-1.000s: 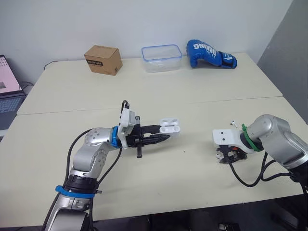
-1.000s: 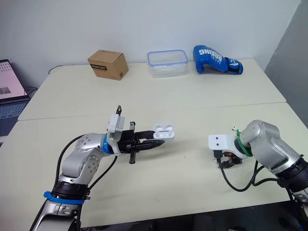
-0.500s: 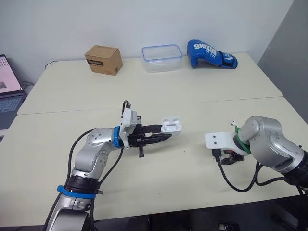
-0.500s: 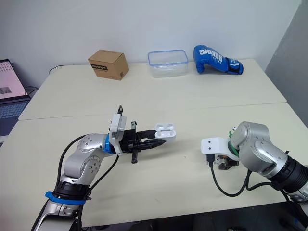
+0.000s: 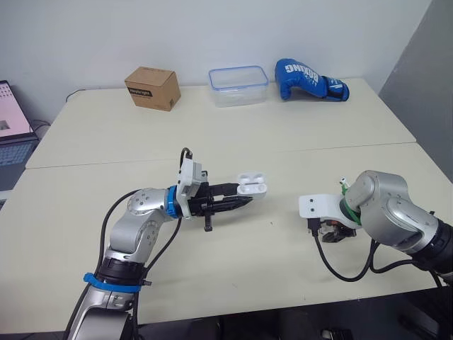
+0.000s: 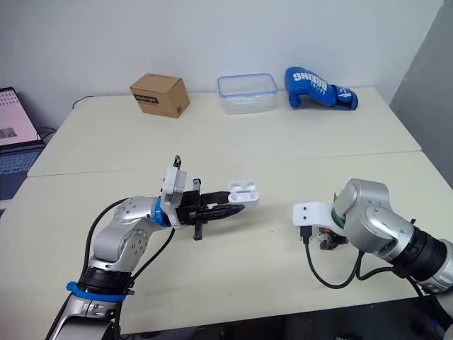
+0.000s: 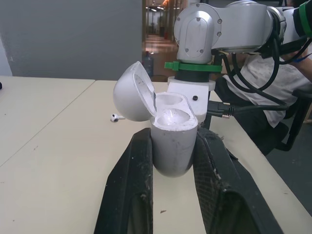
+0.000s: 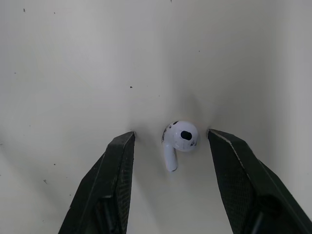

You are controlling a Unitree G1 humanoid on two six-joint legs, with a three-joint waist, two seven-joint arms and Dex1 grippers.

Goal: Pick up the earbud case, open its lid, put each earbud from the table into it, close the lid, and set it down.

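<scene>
Close your right jaws squarely on the earbud [image 8: 179,136], both tips down at the tabletop [image 5: 283,142]; a thing this small will likely skid out if one tip lands first. Those jaws stand wide, with the earbud lying loose between them, touching neither, toward the right end of the near edge. Your left jaws clamp the case [image 7: 173,139], lid up, above the near middle; a second earbud [image 7: 115,117] lies just beyond your right jaws
</scene>
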